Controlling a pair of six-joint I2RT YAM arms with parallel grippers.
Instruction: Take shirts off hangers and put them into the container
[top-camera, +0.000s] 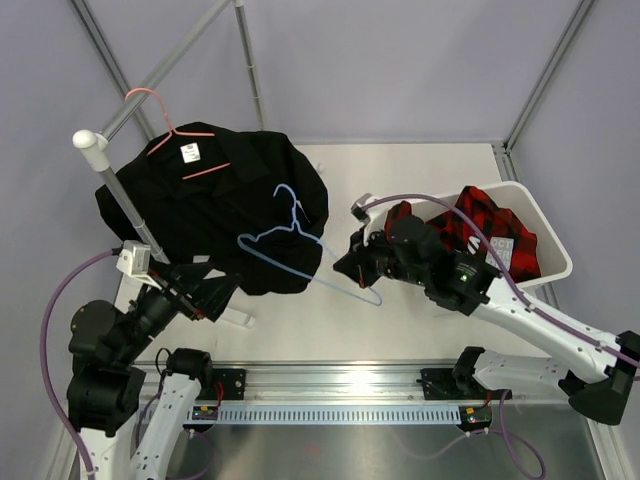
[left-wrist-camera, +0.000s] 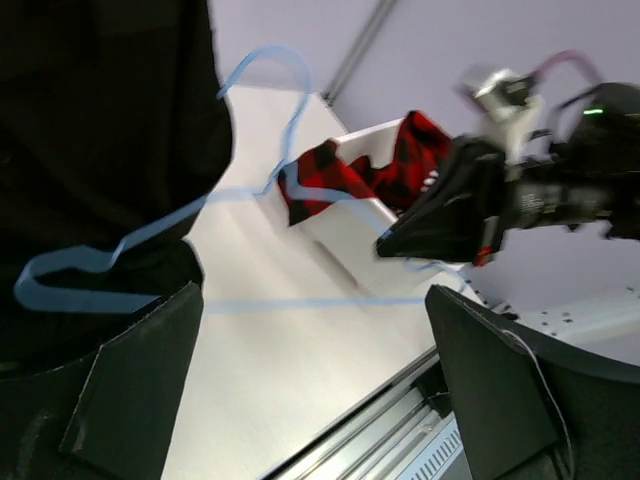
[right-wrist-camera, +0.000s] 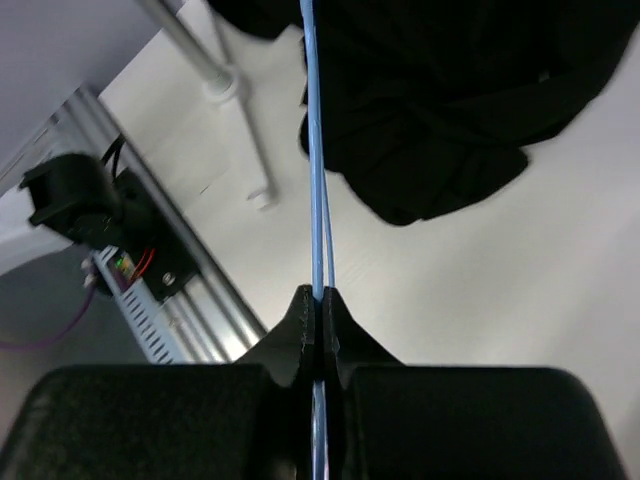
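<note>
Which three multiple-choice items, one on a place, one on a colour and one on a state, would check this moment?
1. Where is the plaid shirt?
A. in the basket
B. outside it, hung up
C. outside it, spread flat

2. What colour is the hanger in the right gripper?
A. pink
B. blue
C. white

3. How does the left gripper stand?
A. open
B. shut on nothing
C. shut on cloth

Answers:
1. A: in the top view the red-and-black cloth lies inside the white walls.
2. B: the right wrist view shows a light blue wire pinched in the shut gripper.
3. A: the left wrist view shows a wide gap with nothing gripped.
</note>
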